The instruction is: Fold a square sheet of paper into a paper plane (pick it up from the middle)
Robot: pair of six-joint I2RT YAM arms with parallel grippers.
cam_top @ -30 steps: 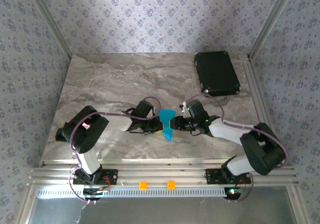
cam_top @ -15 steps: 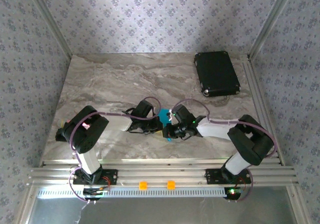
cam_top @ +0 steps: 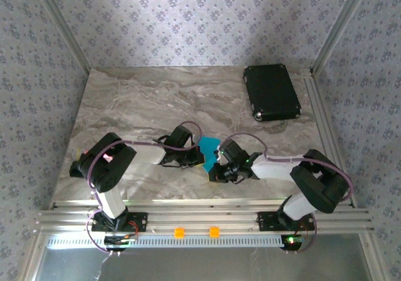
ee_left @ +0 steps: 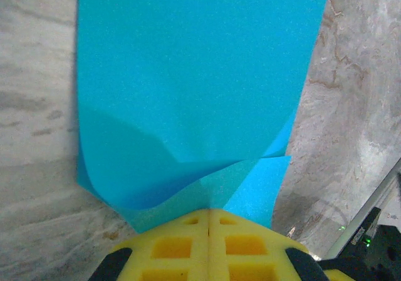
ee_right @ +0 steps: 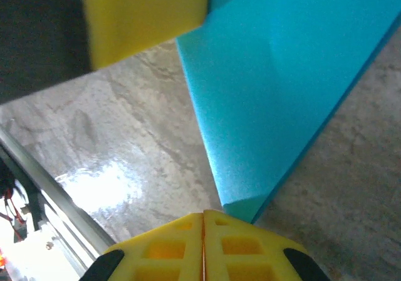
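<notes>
The square sheet of paper (cam_top: 210, 147), bright cyan and folded into a strip with a pointed near end, lies on the marble table between my two grippers. My left gripper (cam_top: 199, 158) is at its left edge. In the left wrist view the yellow pads (ee_left: 188, 246) are shut on the paper (ee_left: 200, 74), whose edge curls up into the seam. My right gripper (cam_top: 215, 171) sits at the paper's near tip. Its pads are shut, and the pointed tip of the paper (ee_right: 282, 93) touches the right pad (ee_right: 250, 246), beside the seam rather than in it.
A black rectangular case (cam_top: 271, 92) lies at the back right of the table. The left gripper's yellow pad (ee_right: 144, 18) shows just beyond the paper in the right wrist view. The metal rail (cam_top: 200, 217) runs along the near edge, close in front of the grippers.
My right gripper has swung from the paper's right side round to its near tip, closer to the front rail. The left gripper has stayed on the paper's left edge.
</notes>
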